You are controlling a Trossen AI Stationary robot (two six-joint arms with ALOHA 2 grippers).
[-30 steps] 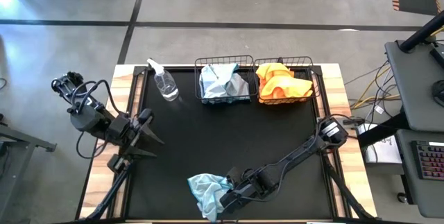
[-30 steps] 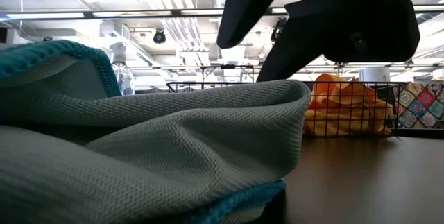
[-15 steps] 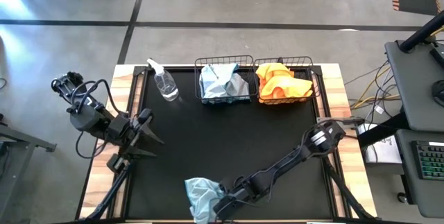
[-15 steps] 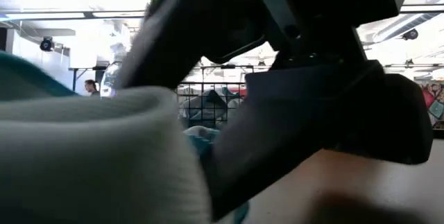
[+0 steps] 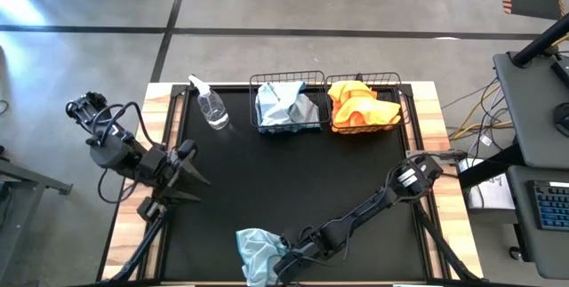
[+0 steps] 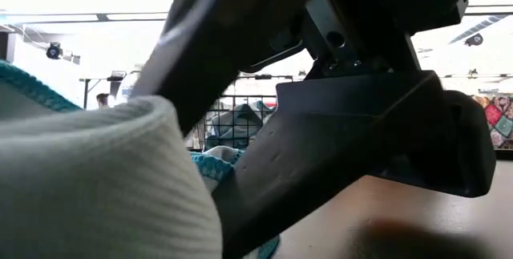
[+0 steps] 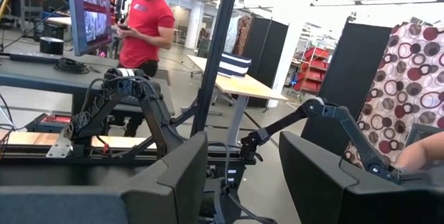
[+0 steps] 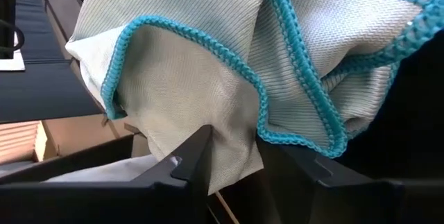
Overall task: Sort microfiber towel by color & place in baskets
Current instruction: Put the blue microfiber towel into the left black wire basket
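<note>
- Black wire-mesh baskets: left basket [image 5: 286, 102] holds pale blue-grey towels, right basket [image 5: 364, 102] orange ones.
- Right gripper [image 5: 283, 259] pinches a blue-grey, teal-edged cloth [image 5: 258, 251].
- Left gripper [image 5: 185, 176] spread, empty.

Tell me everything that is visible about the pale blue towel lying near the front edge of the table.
The pale blue towel is a soft ribbed cloth with a brighter turquoise stitched hem. It lies crumpled and folded over itself on the black table, close to the front edge, far from both baskets. The right gripper is at it: a fold of the cloth sits between its two dark fingers, pressed against them.
</note>
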